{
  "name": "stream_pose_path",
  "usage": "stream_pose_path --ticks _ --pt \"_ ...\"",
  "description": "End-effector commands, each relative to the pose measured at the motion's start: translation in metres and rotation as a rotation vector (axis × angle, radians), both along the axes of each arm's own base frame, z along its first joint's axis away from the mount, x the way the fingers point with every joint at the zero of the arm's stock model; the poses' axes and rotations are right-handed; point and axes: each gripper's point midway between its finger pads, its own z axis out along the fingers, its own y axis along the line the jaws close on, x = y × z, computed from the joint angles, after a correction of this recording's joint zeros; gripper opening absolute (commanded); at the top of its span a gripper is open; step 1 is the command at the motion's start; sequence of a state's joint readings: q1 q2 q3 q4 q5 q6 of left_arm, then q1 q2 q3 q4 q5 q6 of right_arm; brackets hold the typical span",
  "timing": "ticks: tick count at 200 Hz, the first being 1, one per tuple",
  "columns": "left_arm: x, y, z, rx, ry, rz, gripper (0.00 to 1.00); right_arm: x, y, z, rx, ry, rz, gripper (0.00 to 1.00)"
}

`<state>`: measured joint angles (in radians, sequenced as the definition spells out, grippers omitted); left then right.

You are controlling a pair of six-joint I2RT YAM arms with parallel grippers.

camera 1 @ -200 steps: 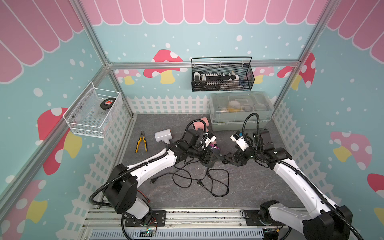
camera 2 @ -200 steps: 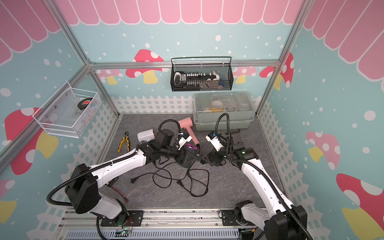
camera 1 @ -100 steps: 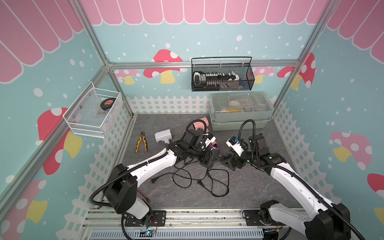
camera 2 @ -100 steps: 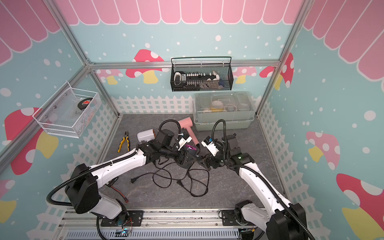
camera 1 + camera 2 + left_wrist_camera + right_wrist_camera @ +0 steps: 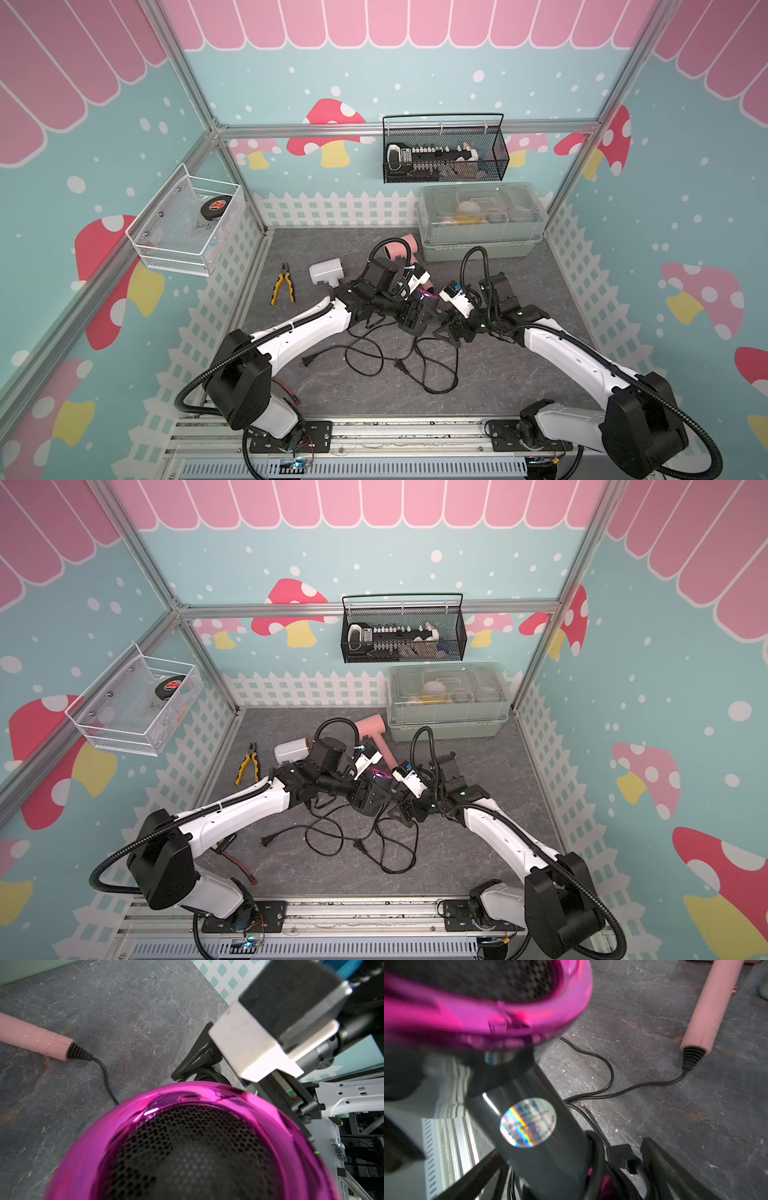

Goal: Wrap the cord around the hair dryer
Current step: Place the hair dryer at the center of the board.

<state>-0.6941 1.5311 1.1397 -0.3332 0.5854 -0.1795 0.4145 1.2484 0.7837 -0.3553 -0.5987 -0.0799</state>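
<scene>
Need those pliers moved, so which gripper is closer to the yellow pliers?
Left. The left gripper, holding the hair dryer mid-table, is closer to the yellow pliers; the right gripper sits just beyond it, farther away.

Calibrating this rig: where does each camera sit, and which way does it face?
Both top views: overhead behind the bases, looking down on the table; left arm, right arm.
Left wrist: faces the grille of the magenta hair dryer; left tool unseen.
Right wrist: faces its handle, between fingers of the right tool.
Shared: both wrist views show the pink hair dryer and its cord.
</scene>
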Motion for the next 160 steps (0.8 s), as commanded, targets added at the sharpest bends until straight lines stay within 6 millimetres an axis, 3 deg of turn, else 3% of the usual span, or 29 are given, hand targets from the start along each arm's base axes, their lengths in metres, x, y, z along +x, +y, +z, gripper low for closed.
stream_pose_path --ticks 1,24,91,141,160 --pt "0.007 -0.007 0.052 -0.129 -0.120 -0.019 0.00 -0.013 0.018 0.008 0.061 0.041 0.099 0.88" --pt "0.008 -0.005 0.053 -0.133 -0.121 -0.025 0.00 -0.017 0.025 0.007 0.090 0.072 0.143 0.74" --pt "0.015 0.007 0.054 -0.119 -0.134 -0.018 0.00 -0.016 0.030 -0.003 0.089 0.118 0.162 0.00" --pt "0.029 0.003 0.064 -0.124 -0.166 0.008 0.00 -0.002 0.026 -0.007 0.057 0.107 0.109 0.00" --pt "0.041 0.004 0.070 -0.114 -0.196 0.056 0.29 0.010 0.016 -0.010 0.050 0.118 0.048 0.00"
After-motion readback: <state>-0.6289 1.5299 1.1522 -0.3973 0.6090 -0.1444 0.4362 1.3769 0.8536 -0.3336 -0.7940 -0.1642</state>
